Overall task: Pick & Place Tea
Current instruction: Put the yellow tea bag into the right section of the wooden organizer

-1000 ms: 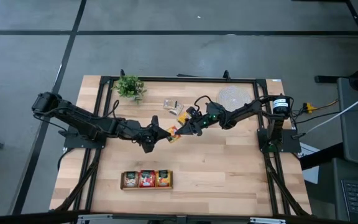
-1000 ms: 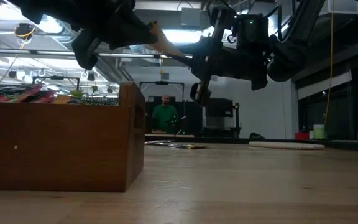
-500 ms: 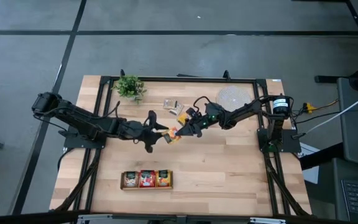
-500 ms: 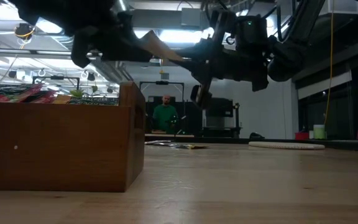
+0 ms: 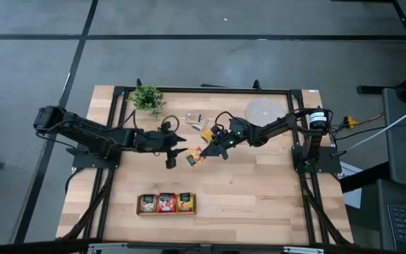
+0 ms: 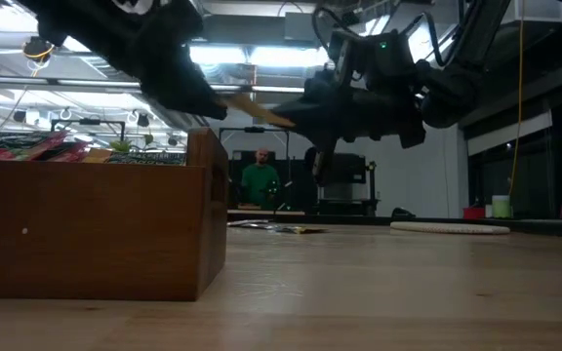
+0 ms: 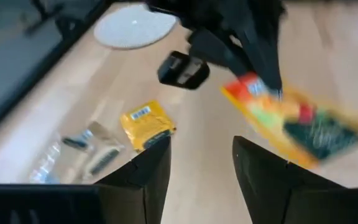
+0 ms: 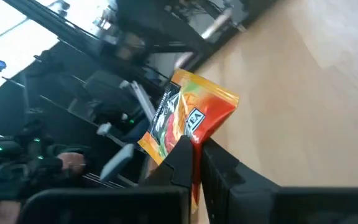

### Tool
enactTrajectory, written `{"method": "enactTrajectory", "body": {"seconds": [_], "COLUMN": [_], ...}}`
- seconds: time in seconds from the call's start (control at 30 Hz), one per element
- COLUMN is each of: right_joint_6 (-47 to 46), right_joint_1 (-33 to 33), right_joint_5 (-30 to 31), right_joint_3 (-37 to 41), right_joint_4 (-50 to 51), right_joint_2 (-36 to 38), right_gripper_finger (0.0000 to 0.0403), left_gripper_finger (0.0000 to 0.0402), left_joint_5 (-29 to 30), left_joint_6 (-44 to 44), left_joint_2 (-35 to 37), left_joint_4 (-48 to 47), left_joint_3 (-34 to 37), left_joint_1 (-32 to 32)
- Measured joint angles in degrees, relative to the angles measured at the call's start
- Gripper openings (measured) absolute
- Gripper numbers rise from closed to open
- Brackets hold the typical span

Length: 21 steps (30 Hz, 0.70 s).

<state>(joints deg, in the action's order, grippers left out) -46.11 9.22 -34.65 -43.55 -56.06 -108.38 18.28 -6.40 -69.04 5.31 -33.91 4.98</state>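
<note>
An orange tea sachet (image 5: 194, 157) hangs above the middle of the table, with my right gripper (image 5: 207, 151) shut on it; the right wrist view shows it (image 8: 188, 118) sticking out past the fingers. My left gripper (image 5: 176, 148) stands open just to its left. In the left wrist view its fingers (image 7: 201, 162) have nothing between them, and the sachet (image 7: 297, 121) is a little ahead of them. A yellow sachet (image 7: 146, 126) and pale ones (image 7: 82, 149) lie flat on the table farther back. The wooden tray (image 5: 166, 203) near the front edge holds several sachets. My right gripper pinches the orange sachet by one edge (image 8: 192, 140) between its two fingertips. The fingers come nearly level from the table's right side. The sachet juts out toward the left gripper, tilted, lifted clear of the table (image 6: 257, 112).
A small green plant (image 5: 147, 98) stands at the far left and a round pale mat (image 5: 265, 109) lies at the far right. In the low view the tray's wall (image 6: 86, 229) fills the near left. Bare wood lies between the arms and the tray.
My left gripper has rolled about its own axis, opened and let go of the orange sachet, then drawn back a little toward the table's left. The sachet stays in my right gripper, which has hardly moved; the sachet now tilts a bit lower.
</note>
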Motion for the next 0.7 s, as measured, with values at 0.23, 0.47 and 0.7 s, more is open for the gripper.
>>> {"method": "enactTrajectory", "body": {"seconds": [0.23, 0.47, 0.7], "right_joint_6": [5.10, 12.08, 16.72], "right_joint_1": [-2.10, -3.57, -5.08], "right_joint_5": [11.47, 30.75, 45.44], "right_joint_3": [0.09, 0.09, 0.09], "right_joint_4": [2.01, 2.76, 2.35], "right_joint_2": [0.00, 0.00, 0.00], "right_gripper_finger": [0.0016, 0.0016, 0.0019], "left_gripper_finger": [0.0168, 0.0168, 0.0168], "left_joint_5": [-4.67, -0.95, 0.53], "left_joint_6": [-20.35, -24.87, -23.12], "left_joint_2": [0.07, 0.07, 0.09], "left_joint_4": [0.42, 0.44, -0.27], "left_joint_3": [0.00, 0.00, 0.00], "left_joint_1": [-3.24, -3.78, -8.78]}}
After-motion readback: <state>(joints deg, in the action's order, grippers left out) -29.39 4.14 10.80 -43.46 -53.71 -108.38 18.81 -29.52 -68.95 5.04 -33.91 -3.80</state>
